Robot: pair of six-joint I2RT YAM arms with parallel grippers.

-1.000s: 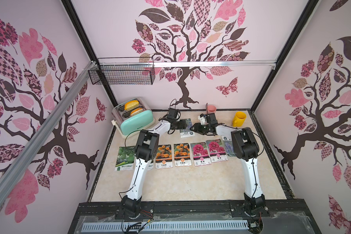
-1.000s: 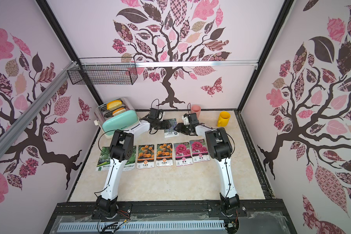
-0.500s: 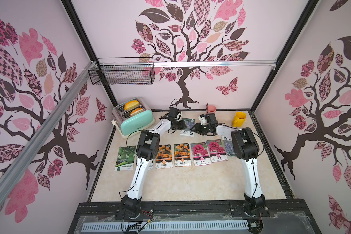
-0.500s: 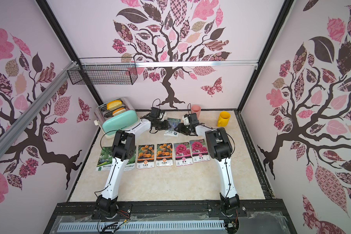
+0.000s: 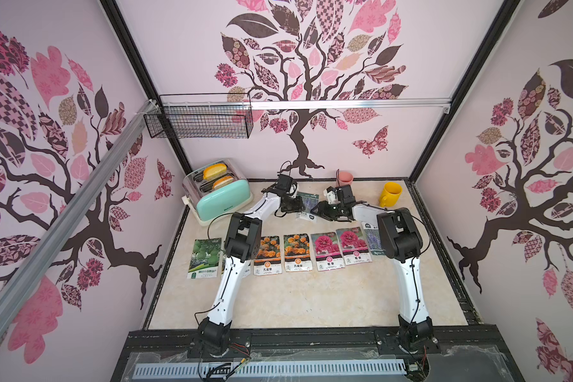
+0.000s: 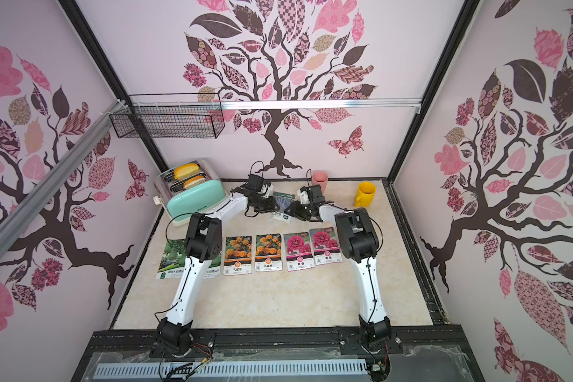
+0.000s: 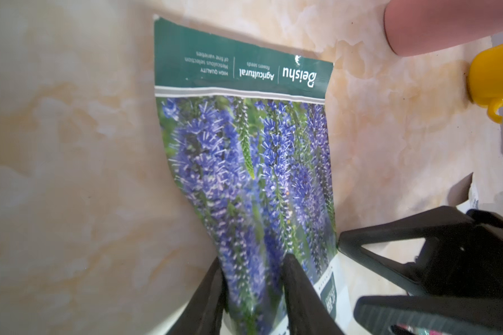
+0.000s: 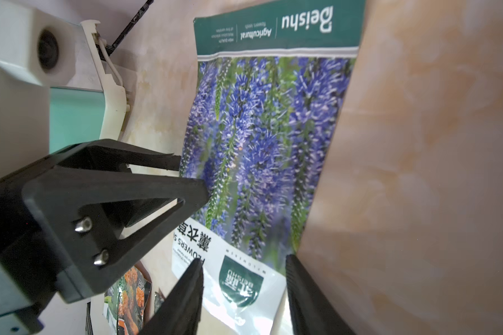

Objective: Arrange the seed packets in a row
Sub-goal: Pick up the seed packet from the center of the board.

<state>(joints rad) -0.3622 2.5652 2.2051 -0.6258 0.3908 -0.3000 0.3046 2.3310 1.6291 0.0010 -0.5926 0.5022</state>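
Several seed packets lie in a row across the table: two green gourd ones (image 5: 205, 258), two orange marigold ones (image 5: 268, 254), two magenta flower ones (image 5: 326, 251), and a lavender one (image 5: 372, 238) half hidden by my right arm. Another lavender packet (image 5: 306, 206) (image 6: 282, 206) (image 7: 244, 174) (image 8: 265, 130) sits at the back between both grippers. My left gripper (image 5: 296, 207) (image 7: 251, 266) (image 8: 186, 174) is closing on its side edge, which curls up between the fingers. My right gripper (image 5: 315, 210) (image 8: 243, 264) (image 7: 349, 275) stands open over its white label corner.
A mint toaster (image 5: 219, 195) with bread stands at the back left. A pink cup (image 5: 344, 178) and a yellow mug (image 5: 391, 193) stand at the back right. A wire basket (image 5: 199, 120) hangs on the back wall.
My left gripper is closing onto the back lavender packet's edge, which now bends upward. My right gripper's jaws have narrowed a little. The row of packets has not moved.
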